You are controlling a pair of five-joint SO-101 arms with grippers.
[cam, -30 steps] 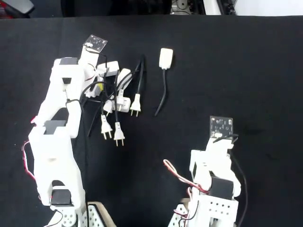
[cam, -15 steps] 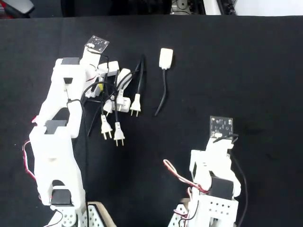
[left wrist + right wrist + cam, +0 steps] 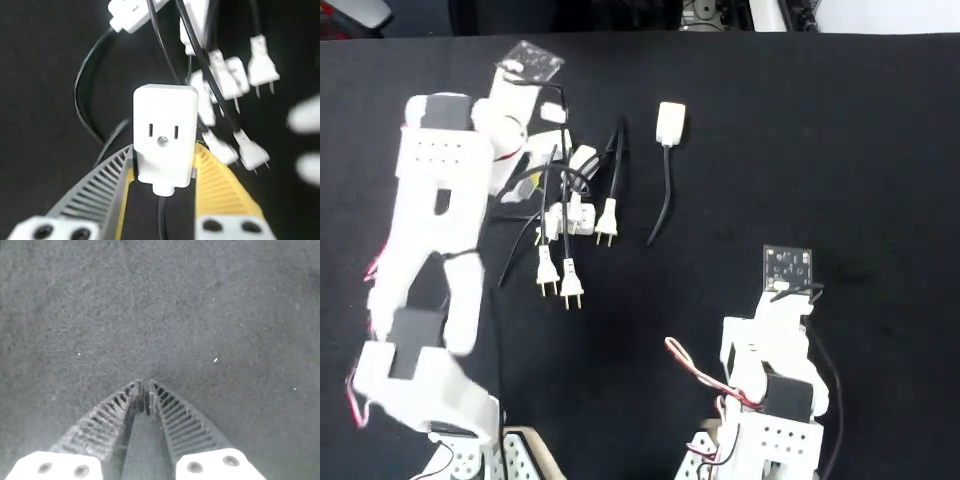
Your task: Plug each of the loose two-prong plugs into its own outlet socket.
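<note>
The cord [image 3: 162,220] of the outlet block [image 3: 165,130] is cut off by the picture's edge. A second block [image 3: 131,14] beyond it is cropped too. Two white shapes [image 3: 306,116] well apart from it are blurred past telling.

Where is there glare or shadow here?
Left wrist view: the socket in the left gripper is brightly lit, its screw glinting. High view: even light, plugs on the black table cast no clear shadows. Right wrist view: flat light, no glare around the right gripper.
</note>
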